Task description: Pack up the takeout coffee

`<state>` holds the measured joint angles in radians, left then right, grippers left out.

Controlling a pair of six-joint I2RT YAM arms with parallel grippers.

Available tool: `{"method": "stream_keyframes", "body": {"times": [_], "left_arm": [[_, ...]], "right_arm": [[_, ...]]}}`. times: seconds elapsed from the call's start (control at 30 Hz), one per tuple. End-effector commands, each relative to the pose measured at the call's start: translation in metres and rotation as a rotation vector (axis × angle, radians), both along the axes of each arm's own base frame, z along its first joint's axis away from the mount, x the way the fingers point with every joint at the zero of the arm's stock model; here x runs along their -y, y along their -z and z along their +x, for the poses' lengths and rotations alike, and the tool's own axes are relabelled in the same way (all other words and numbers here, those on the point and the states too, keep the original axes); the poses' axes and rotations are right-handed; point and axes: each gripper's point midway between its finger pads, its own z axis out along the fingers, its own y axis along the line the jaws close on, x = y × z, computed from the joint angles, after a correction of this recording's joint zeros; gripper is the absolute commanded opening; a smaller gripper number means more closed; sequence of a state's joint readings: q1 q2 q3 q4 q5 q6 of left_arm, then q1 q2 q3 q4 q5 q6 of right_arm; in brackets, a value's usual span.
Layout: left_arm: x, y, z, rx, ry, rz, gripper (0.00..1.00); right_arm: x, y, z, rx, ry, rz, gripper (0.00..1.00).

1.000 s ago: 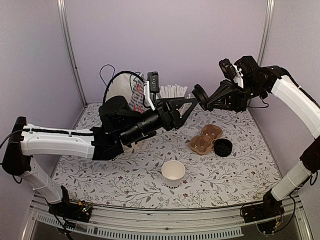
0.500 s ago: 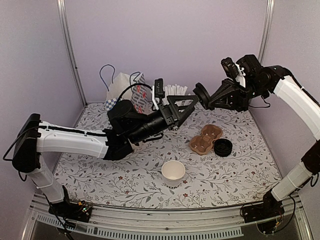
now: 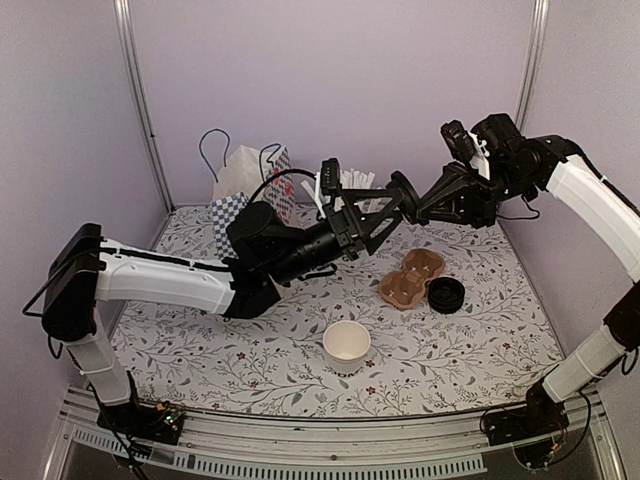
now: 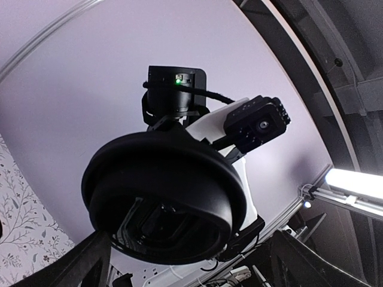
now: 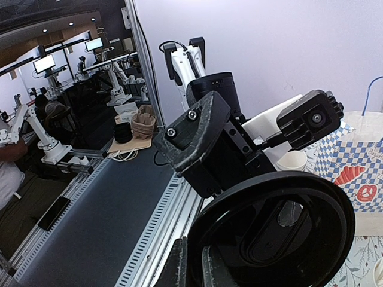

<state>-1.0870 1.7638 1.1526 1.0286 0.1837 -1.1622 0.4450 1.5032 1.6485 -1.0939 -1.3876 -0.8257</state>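
The takeout coffee's white paper cup [image 3: 346, 345] stands lidless at the table's front middle. Its round black lid [image 3: 401, 188] hangs in the air over the back of the table, on edge, with my right gripper [image 3: 413, 198] shut on its rim. In the right wrist view the lid [image 5: 281, 230] fills the lower right and the right gripper [image 5: 194, 266] pinches its edge. My left gripper [image 3: 390, 213] stands open right beside the lid. In the left wrist view the lid [image 4: 164, 197] looms close, with the left gripper [image 4: 191, 251] spread wide below it, not closed on it.
A brown cardboard cup carrier [image 3: 411, 279] lies right of centre with a stack of black lids [image 3: 446, 295] beside it. A white paper bag [image 3: 248, 180] and a cup of white straws [image 3: 350, 181] stand at the back. The left forearm [image 3: 170, 285] stretches high above the table.
The left arm has reached right and forward until its open gripper sits at the lid, uncovering the paper bag behind it. The right gripper has held the lid almost still.
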Motion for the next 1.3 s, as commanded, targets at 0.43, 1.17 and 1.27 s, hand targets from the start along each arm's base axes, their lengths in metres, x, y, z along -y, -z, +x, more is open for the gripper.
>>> {"method": "stream_keyframes", "body": {"times": [0.43, 1.17, 1.27], "left_arm": [[-0.001, 0.000, 0.013, -0.028, 0.024, -0.038, 0.94], [-0.003, -0.012, 0.009, 0.017, 0.054, -0.102, 0.88], [-0.003, -0.013, 0.008, 0.021, 0.057, -0.106, 0.87]], "right_arm": [[0.001, -0.008, -0.007, 0.018, -0.011, 0.019, 0.07], [-0.002, 0.002, -0.002, -0.004, -0.008, 0.001, 0.08], [-0.002, 0.003, -0.001, -0.007, -0.008, 0.000, 0.08]]}}
